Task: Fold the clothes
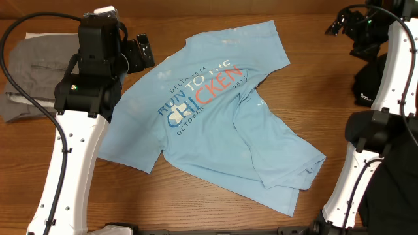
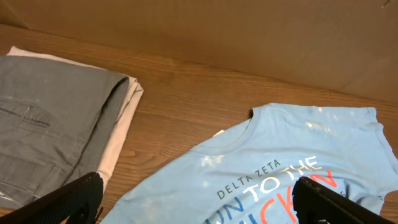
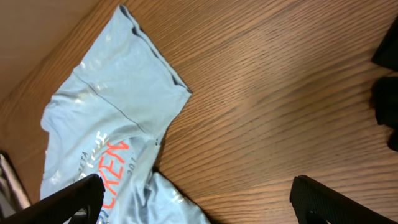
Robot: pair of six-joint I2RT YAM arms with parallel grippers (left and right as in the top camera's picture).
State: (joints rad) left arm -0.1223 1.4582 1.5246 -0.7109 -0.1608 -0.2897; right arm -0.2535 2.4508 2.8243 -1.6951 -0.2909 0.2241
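The wooden table (image 1: 196,209) carries the light blue T-shirt (image 1: 215,111) at its centre, print side up, with folded grey trousers (image 1: 26,72) well apart at the left edge. The left gripper (image 2: 199,208) hovers released high above the collar end; the right gripper (image 3: 199,205) hangs released beyond the far sleeve, holding nothing. In the overhead view the shirt's long axis runs diagonally, collar toward the upper left, hem toward the lower right, where the cloth lies rumpled and doubled over itself. Judged step: spreading before the first fold. The next move probably calls for gripping the hem and pulling it flat.
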